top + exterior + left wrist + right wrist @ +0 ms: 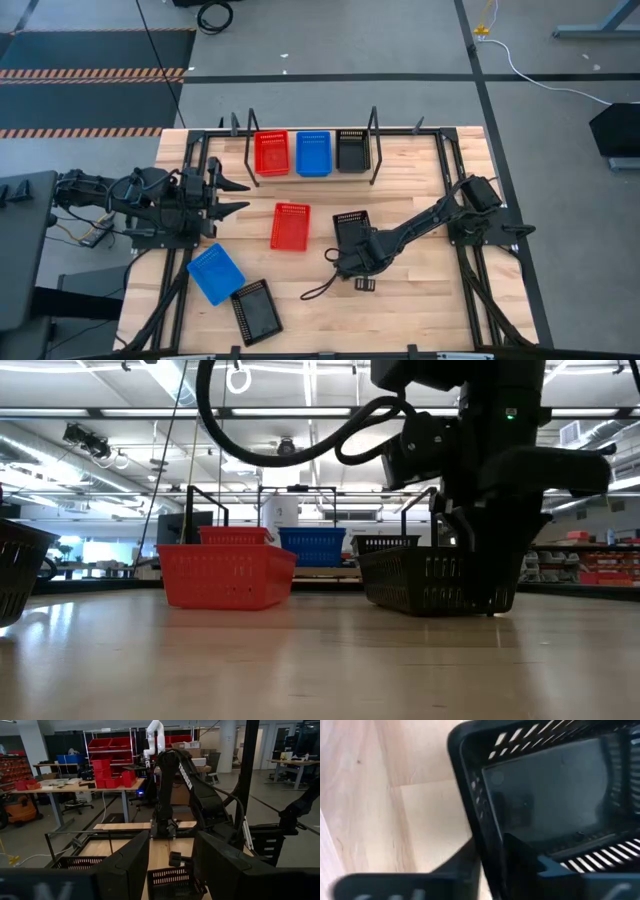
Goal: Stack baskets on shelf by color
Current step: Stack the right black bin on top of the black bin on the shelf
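The shelf [312, 170] stands at the table's far edge and carries a red basket [271, 152], a blue basket [313, 152] and a black basket [352, 150] side by side. On the table lie a red basket [290, 225], a blue basket [215, 272], a black basket [256, 310] and another black basket [350, 226]. My right gripper [356, 258] is shut on that last black basket [440, 580], at its near end. My left gripper [240, 197] waits open at the table's left side, touching nothing. My right gripper holds the black basket by its near-end wall [479, 815], close to a corner. One finger [525, 860] is inside the basket and the other [462, 867] outside, pointing down from above. The basket sits upright with its bottom [430, 608] on or just above the table.
Black metal arm frames [450, 190] run along both sides of the table. A small black piece [363, 284] and a loop of cable [315, 290] lie near the right gripper. Bare wood [400, 310] shows toward the near right corner.
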Robot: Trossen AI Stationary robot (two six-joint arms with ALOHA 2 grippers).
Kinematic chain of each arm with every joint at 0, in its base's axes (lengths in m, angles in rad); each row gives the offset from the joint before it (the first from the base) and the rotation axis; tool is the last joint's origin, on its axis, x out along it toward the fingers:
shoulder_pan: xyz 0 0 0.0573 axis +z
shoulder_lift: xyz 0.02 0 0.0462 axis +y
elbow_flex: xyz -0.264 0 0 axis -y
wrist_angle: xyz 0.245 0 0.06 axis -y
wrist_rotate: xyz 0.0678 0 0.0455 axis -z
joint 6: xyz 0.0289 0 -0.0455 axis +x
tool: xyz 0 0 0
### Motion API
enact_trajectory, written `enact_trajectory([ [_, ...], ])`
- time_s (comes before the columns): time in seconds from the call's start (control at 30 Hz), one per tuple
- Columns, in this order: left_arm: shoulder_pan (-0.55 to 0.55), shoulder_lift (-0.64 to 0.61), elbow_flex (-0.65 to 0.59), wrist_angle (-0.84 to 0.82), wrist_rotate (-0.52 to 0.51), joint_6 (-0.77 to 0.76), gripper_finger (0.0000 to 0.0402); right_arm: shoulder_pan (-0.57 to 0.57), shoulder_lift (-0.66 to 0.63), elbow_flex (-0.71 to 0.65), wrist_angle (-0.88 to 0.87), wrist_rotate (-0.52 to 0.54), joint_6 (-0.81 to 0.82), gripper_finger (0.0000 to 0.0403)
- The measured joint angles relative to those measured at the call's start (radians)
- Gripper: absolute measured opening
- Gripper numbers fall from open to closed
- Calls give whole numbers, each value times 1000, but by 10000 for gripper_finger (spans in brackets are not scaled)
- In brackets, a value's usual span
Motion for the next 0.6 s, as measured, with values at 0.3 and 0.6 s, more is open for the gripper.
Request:
enact_trajectory([
  [0.3,0,0,0,6,0,10,172,-21,0,34,-3,36,-6,18],
  [0.6,0,0,0,13,0,18,172,-75,1,233,-189,109,-127,12],
])
